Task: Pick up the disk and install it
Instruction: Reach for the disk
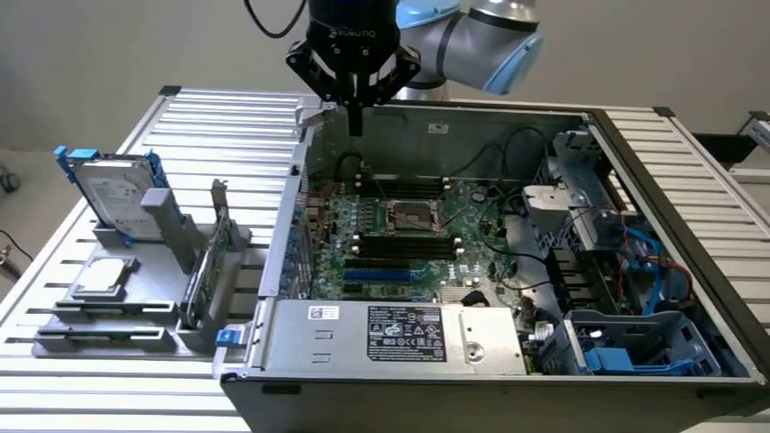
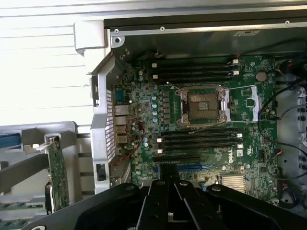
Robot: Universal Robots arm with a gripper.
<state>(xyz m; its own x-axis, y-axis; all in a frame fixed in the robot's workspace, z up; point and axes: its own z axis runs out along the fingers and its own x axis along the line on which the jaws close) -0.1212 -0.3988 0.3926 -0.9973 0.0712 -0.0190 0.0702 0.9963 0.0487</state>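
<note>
1 closed hand (image 1: 355,129) over open case, disk (image 1: 114,194) apart

The disk (image 1: 114,192) is a rectangular silver-grey metal drive with a white label on its visible face and blue plastic rails along its edges, one blue tab projecting at the upper corner. It stands on edge, nearly upright and leaning back slightly, in a slot at the far end of the grey holder (image 1: 121,311). It is well apart from the open computer case (image 1: 292,207), on the exterior view's left. The label print appears circular, though it cannot be read.
</note>
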